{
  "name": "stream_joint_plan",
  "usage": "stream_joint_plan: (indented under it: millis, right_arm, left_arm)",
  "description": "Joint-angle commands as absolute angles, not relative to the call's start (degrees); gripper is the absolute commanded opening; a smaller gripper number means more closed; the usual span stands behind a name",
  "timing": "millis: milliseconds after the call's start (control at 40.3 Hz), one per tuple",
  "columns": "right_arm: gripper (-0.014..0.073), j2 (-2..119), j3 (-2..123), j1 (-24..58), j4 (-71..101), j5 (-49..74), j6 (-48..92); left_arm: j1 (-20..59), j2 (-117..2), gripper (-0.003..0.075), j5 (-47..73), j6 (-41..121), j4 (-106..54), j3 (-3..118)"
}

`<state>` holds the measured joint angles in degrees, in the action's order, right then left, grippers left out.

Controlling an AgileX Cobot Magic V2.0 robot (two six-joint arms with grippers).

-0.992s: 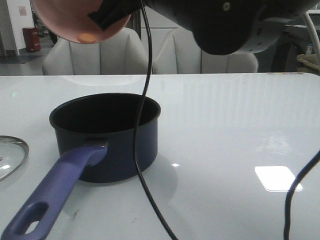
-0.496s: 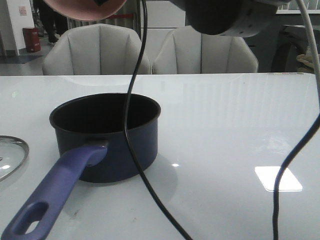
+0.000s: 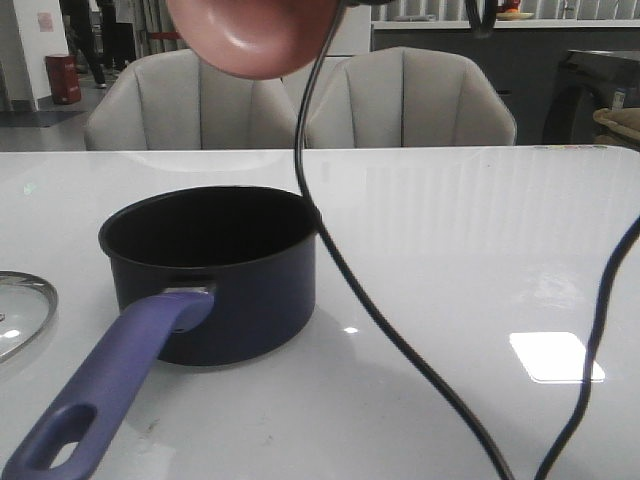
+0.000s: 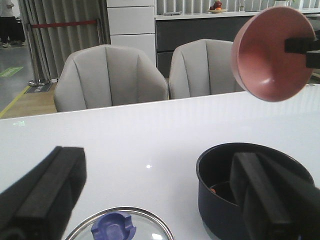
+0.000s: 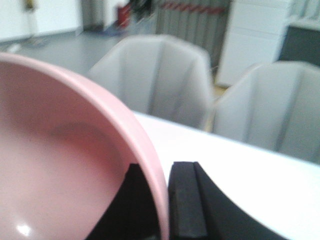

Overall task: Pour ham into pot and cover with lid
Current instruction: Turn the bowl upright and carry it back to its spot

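Currently the right gripper (image 5: 159,200) has its fingers clamped on the rim of the pink bowl (image 4: 270,52), one finger inside and one outside, so that the bowl can be tipped without slipping. The bowl hangs high above the pot (image 3: 215,270), turned on its side with its mouth facing sideways; this attitude serves to empty it. Its interior shows no contents in the wrist views. A small orange-pink piece of ham (image 4: 213,190) lies on the pot floor; judging by this, the pour is done or nearly done, though most of the pot floor is hidden.

The pot stands on the counter (image 3: 480,250) toward its left side, handle pointing to the near edge, clear of the pour path. The lid (image 4: 120,227) lies flat on the counter just left of the pot, knob up, within reach of the left arm. The left gripper (image 4: 150,200) is held still, up and back from it, with fingers wide apart, pointing level. The covering step is not yet done.
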<state>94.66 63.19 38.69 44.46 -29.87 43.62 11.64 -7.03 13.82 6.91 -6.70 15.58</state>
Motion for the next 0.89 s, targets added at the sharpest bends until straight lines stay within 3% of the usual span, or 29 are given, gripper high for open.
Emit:
stream_joint_plan:
  millis: [0, 149, 595, 868]
  right_arm:
    - [0.0138, 88.6, 64.8, 36.8, 43.3, -20.1, 46.8]
    - [0.0138, 85.4, 64.8, 33.4, 43.4, -8.1, 54.1]
    - [0.0138, 81.7, 64.7, 17.9, 44.3, 13.6, 54.2]
    - [0.0138, 81.8, 64.7, 11.8, 41.6, 18.7, 51.9]
  left_arm:
    - [11.9, -7.7, 0.0629, 9.4, 6.9, -7.2, 17.1]
    - [11.9, -7.7, 0.0629, 9.4, 6.9, -7.2, 17.1]
    - [11.9, -7.7, 0.0629, 9.4, 6.9, -7.2, 17.1]
    - [11.9, -7.7, 0.0629, 9.4, 6.9, -7.2, 17.1]
